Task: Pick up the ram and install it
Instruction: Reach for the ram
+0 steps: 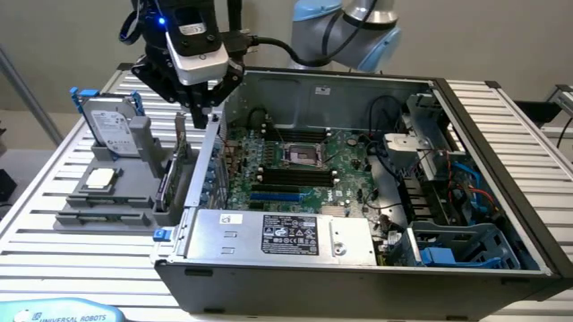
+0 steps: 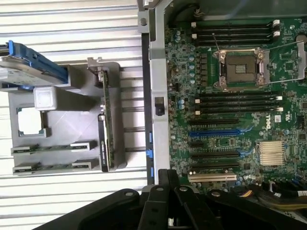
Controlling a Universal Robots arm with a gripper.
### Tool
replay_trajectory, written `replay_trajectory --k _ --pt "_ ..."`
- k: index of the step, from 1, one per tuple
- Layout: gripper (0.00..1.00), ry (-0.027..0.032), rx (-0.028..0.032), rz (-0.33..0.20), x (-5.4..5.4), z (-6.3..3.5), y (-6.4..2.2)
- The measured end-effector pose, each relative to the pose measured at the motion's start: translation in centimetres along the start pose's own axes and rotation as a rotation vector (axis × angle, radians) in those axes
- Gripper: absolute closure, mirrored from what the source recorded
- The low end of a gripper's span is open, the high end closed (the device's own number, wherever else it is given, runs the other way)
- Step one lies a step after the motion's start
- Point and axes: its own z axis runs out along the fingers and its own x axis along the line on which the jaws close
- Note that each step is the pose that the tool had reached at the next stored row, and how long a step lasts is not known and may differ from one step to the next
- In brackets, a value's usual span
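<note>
Overhead, end effector (image 1: 200,113) closed, above case wall (image 1: 202,173)

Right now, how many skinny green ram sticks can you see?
2. Both lie side by side in the gray holder beside the case: first ram stick, second ram stick. Others may be hidden.

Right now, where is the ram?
The ram lies as two sticks in the gray holder outside the computer case, beside the upright expansion card; in the exterior view the holder is on the left of the case.
</note>
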Motion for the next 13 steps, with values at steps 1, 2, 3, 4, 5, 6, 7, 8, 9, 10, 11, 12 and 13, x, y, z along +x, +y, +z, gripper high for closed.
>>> replay_trajectory --k 1,2,3,4,5,6,7,8,9,10,11,12,13 --pt "0.89 0.0000 0.0000 0.000 0.4 0.02 -0.04" --pt "0.89 0.0000 0.0000 0.000 0.9 0.04 -0.08" --pt "0.89 0.0001 0.0000 0.000 1.4 0.05 -0.12" --pt "0.89 0.0001 0.0000 0.000 1.8 0.07 -0.16" --pt "0.89 0.0000 -0.0001 0.000 2.3 0.10 -0.20" --pt "0.89 0.0000 0.0000 0.000 2.7 0.12 -0.24" --pt "0.89 0.0000 0.0000 0.000 3.2 0.14 -0.28" --pt "0.89 0.0000 0.0000 0.000 3.6 0.16 -0.31" --pt "0.89 0.0001 0.0001 0.000 4.1 0.18 -0.35" --pt "0.89 0.0001 0.0000 0.000 4.5 0.21 -0.39" --pt "0.89 0.0000 0.0000 0.000 5.0 0.23 -0.43" --pt "0.89 0.0000 0.0000 0.000 5.4 0.26 -0.47" --pt "0.89 0.0000 0.0000 0.000 5.9 0.28 -0.51"
